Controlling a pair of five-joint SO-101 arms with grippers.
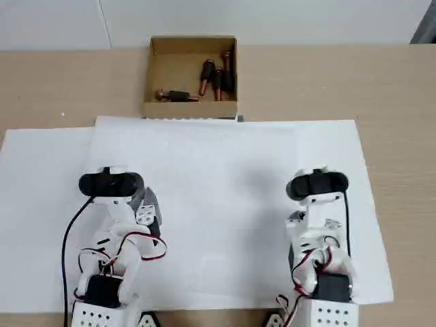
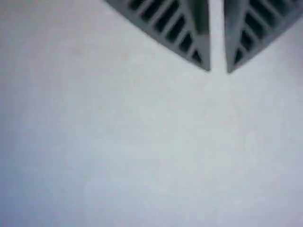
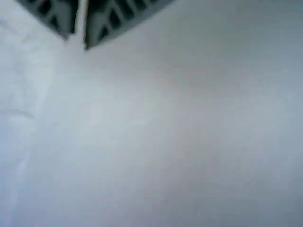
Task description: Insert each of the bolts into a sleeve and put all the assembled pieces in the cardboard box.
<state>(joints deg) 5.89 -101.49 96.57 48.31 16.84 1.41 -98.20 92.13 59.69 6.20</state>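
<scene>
Desk point(image 1: 395, 82) of pale wood carries a wide white paper sheet point(image 1: 225, 150), and on that sheet two arms point(image 1: 112, 204) point(image 1: 317, 204) sit side by side, each folded back over its own base with the wrist tucked low and the dark motor housing uppermost. I cannot say from above which arm is which. Beyond the sheet's far edge, well apart from both arms, stands the cardboard box point(image 1: 191, 109), open at the top. Several assembled pieces point(image 1: 216, 78) lie inside it, most bunched toward one corner and one lying alone along the near wall point(image 1: 176, 95). As every piece I can see is already in the box, the task looks finished, and the step in hand is likely just parking. Doing that well means keeping both arms low and folded, clear of the box, without dragging or creasing the sheet. The left pincer point(image 2: 218, 71) hangs just over bare paper, closed to a thin slit with nothing in it. The right pincer point(image 3: 75, 42) is likewise closed and holds nothing.
</scene>
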